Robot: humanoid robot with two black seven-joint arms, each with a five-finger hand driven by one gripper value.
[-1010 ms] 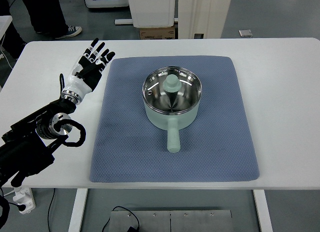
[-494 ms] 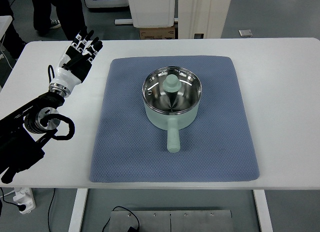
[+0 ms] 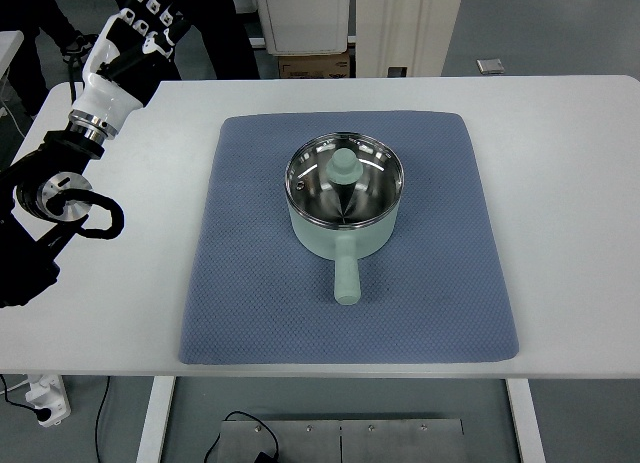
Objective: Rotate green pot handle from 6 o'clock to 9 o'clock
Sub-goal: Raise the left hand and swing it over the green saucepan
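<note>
Lifted and drawn back since half a second ago: left hand (image 3: 128, 31), then above the table's far-left stretch beside the mat, now up over the far left corner, past the table edge. Fingers (image 3: 152, 0) apart and loosely extended, clamped on nothing, tips reaching the top border of the view. Behind the fingers, white palm and silver wrist, then black forearm running down along the left border with a looped cable (image 3: 82, 218) beneath it. Shifted too: dark trouser legs of a person (image 3: 215, 23) standing just behind the fingers, beyond the table.

Well away from the fingers, toward the right and nearer the robot: green pot (image 3: 345, 198) on the blue mat (image 3: 440, 273), unmoved across all frames. Glass lid (image 3: 345, 181) seated on it, green knob in the middle. Handle (image 3: 347, 273) pointing straight toward the robot, at 6 o'clock, lying just above the mat.

Plenty of bare mat to the left of the handle and ahead of it; likewise to the right. Beyond the mat's left edge, a wide strip of white table (image 3: 130, 283) between fingers and pot with nothing standing on it. Right side of the table equally bare. No right hand in view.
</note>
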